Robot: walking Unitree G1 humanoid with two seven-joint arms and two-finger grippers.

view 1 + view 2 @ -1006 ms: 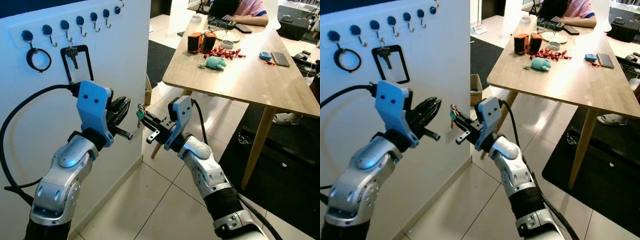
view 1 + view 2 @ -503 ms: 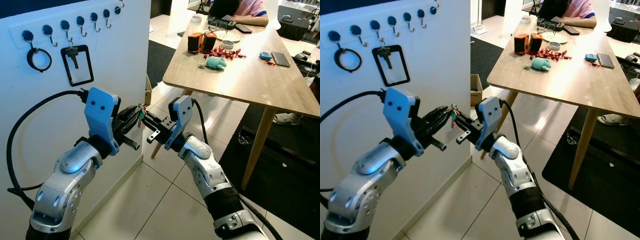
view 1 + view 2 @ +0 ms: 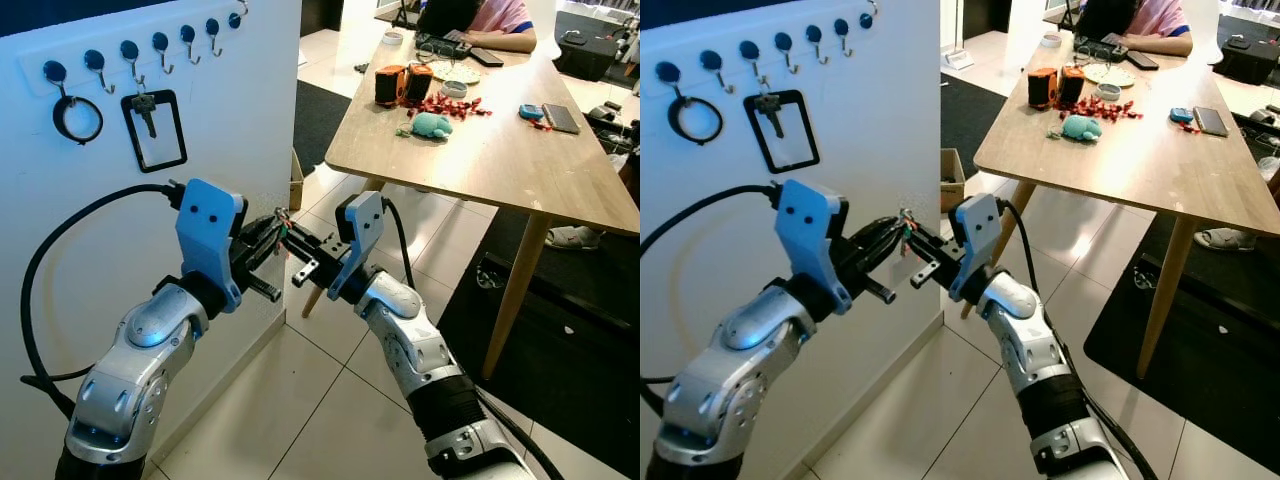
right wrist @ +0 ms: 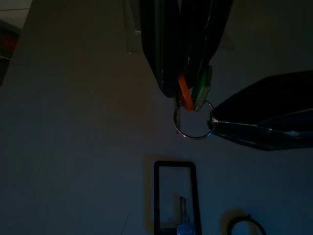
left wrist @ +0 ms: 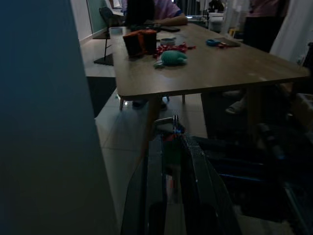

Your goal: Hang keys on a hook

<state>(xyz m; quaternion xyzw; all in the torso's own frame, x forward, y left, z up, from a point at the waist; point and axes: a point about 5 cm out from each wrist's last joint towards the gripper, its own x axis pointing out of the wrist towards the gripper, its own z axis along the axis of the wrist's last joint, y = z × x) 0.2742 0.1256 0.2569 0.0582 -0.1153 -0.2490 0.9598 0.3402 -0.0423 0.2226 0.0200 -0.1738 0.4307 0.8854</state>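
White wall (image 3: 250,110) beside us, hooks (image 3: 160,48) up high.
Our right gripper (image 3: 290,238) pinches the keys (image 4: 191,93); our left gripper (image 3: 268,228) nips their ring (image 4: 191,123).

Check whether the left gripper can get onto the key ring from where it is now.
Probably yes. The left gripper already has its fingertips at the key ring, which sticks out beyond the right gripper holding the keys. Nothing sits between them.
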